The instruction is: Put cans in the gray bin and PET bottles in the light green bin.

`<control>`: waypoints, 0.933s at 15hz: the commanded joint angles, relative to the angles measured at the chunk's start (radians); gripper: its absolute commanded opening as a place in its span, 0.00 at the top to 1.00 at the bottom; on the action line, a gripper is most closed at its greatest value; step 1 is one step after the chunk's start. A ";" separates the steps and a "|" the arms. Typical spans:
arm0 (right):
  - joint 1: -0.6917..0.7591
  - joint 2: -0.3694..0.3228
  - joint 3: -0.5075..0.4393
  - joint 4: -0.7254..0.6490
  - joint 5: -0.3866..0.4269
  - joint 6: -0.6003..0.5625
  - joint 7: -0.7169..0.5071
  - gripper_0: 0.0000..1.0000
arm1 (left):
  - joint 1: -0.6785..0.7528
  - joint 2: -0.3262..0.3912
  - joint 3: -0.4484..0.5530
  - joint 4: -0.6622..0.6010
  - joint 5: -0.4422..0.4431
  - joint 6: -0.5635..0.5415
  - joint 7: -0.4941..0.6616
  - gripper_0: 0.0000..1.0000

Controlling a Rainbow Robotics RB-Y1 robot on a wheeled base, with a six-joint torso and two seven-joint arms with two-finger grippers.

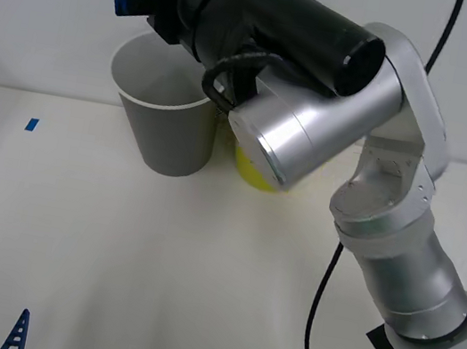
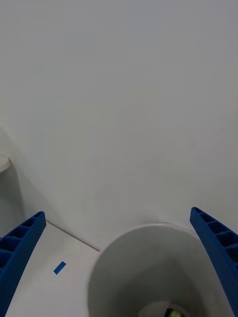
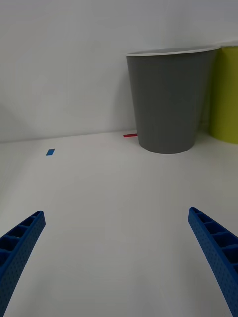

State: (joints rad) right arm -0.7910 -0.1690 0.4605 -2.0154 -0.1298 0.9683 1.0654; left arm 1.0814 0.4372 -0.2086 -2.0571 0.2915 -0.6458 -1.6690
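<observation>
Hanging above the mouth of the tall tapered dark gray bin with the white rim point(image 1: 166, 122), the right gripper point(image 2: 119, 262) has its blue ribbed fingers spread wide and holds nothing — in the right wrist view a small dark thing with a green patch point(image 2: 173, 312) lies at the bottom of this bin, probably the slim black can, though too little of it shows to be sure. The yellow-green bin of the same shape point(image 3: 225, 94) stands just beside the gray bin, mostly hidden behind the right arm in the front view. The left gripper point(image 3: 116, 262) waits low over the white table point(image 1: 108, 270), well apart from the gray bin, also wide open and empty. The risk I judge now is in the retreat: the bulky forearm hangs close over the gray bin's rim, so a careless pull-back could knock it over.
</observation>
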 commanded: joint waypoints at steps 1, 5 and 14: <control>0.174 -0.095 -0.020 -0.229 0.102 0.043 -0.019 0.00 | 0.000 0.000 0.000 0.000 0.000 0.000 0.000 0.00; 0.365 -0.188 -0.135 -0.419 0.104 0.043 -0.025 0.00 | 0.000 0.000 0.000 0.000 0.000 0.000 0.000 0.00; 0.728 -0.330 -0.408 -0.537 0.110 -0.097 -0.062 0.00 | 0.000 0.000 0.000 0.000 0.000 0.000 0.000 0.00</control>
State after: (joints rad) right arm -0.0940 -0.4897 0.0760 -2.5534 -0.0206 0.8853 1.0072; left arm 1.0814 0.4372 -0.2086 -2.0572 0.2915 -0.6458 -1.6690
